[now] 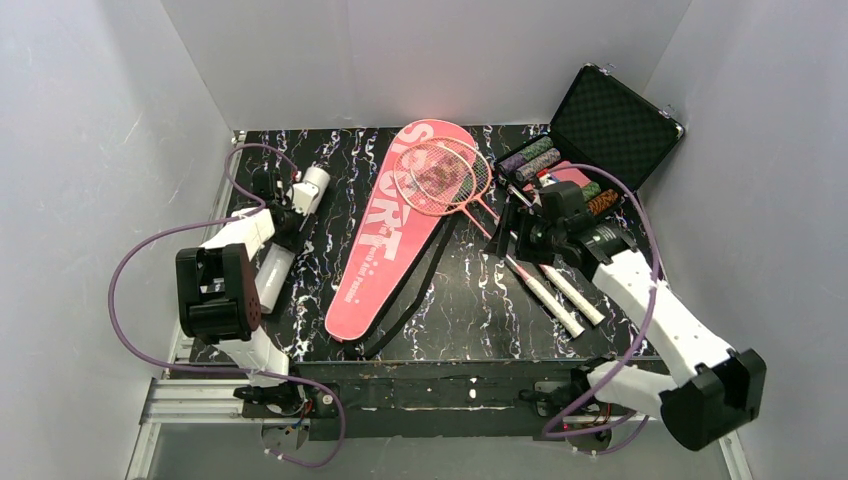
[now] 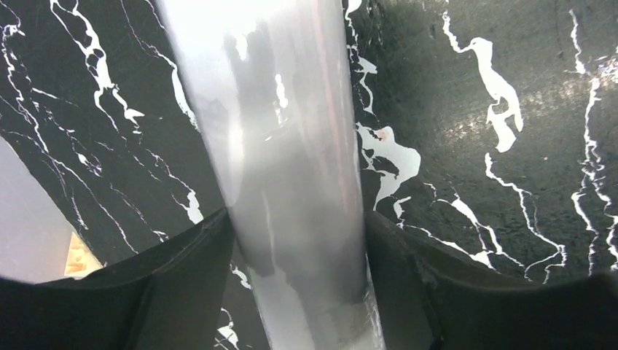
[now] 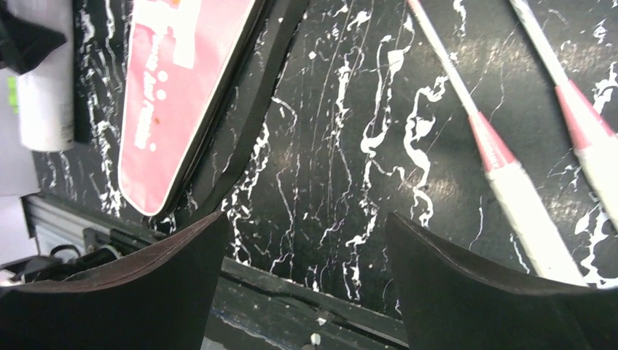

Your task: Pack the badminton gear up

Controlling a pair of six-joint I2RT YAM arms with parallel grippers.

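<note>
My left end effector opens around the tube at frame left; my right end effector hangs open above the surface beside 2 racket handles.

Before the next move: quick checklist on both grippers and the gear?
1. Tube in left gripper, contact on both sides: not ok, fingers are opening.
2. Right gripper open, empty: ok.
3. Right gripper centred on a racket handle: not ok, handles lie off to one side.
4. Rackets inside bag: not ok, heads lie on top of it.
5. Shuttlecocks located: cannot tell, none in view.
</note>
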